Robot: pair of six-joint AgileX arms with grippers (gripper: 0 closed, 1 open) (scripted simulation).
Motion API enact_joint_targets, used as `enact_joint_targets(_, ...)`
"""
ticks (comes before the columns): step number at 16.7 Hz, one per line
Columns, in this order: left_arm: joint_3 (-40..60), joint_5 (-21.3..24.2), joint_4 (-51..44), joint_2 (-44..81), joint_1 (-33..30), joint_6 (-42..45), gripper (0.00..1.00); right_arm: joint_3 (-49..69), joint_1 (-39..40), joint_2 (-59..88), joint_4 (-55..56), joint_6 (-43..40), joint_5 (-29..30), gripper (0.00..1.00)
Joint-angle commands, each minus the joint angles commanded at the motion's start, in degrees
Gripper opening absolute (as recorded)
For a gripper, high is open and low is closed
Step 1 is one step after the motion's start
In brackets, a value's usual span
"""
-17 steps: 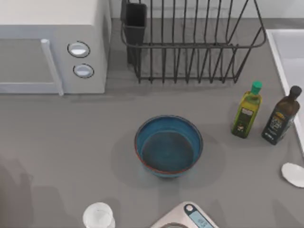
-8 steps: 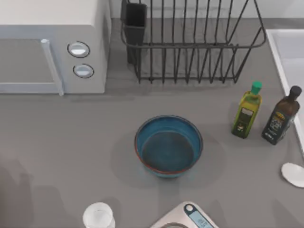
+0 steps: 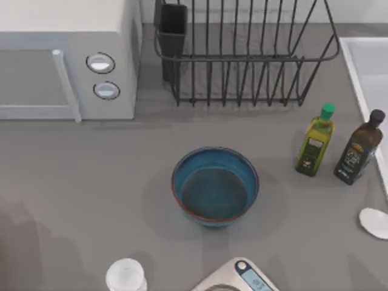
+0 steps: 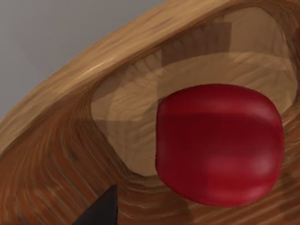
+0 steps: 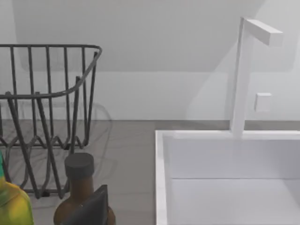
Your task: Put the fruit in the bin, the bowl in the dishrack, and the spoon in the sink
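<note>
1. Left wrist view: the fruit rests inside a wooden bin; you cannot tell the left pincer's state.
2. Treat the bowl, mid-surface, as rigid and slippery; take hold at its rim.

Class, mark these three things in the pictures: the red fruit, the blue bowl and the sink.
fruit (image 4: 219,144): left wrist view, middle of its red skin, lying in a wooden container.
bowl (image 3: 215,193): top view, centre of its blue inside.
sink (image 5: 161,164): right wrist view, on its raised white rim.
</note>
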Motion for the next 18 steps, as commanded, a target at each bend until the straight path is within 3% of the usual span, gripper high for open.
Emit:
enact_joint_targets(5, -0.04, 0.0, 0.06, -0.1, 0.01, 0.08, 1.0, 0.0, 0.0, 0.0, 0.0, 0.0, 0.0, 1.0)
enact_joint_targets(9, -3.96, -0.25, 5.01, -5.73, -2.45, 4.94, 1.0, 0.0, 0.0, 0.0, 0.0, 0.0, 0.0, 1.0)
enact_joint_targets(13, -13.37, -1.27, 15.22, -20.44, -7.43, 15.22, 1.0, 0.0, 0.0, 0.0, 0.0, 0.0, 0.0, 1.0)
enact_joint_targets(18, -30.16, -3.35, 31.99, -49.75, -15.46, 33.0, 1.0, 0.0, 0.0, 0.0, 0.0, 0.0, 0.0, 1.0)
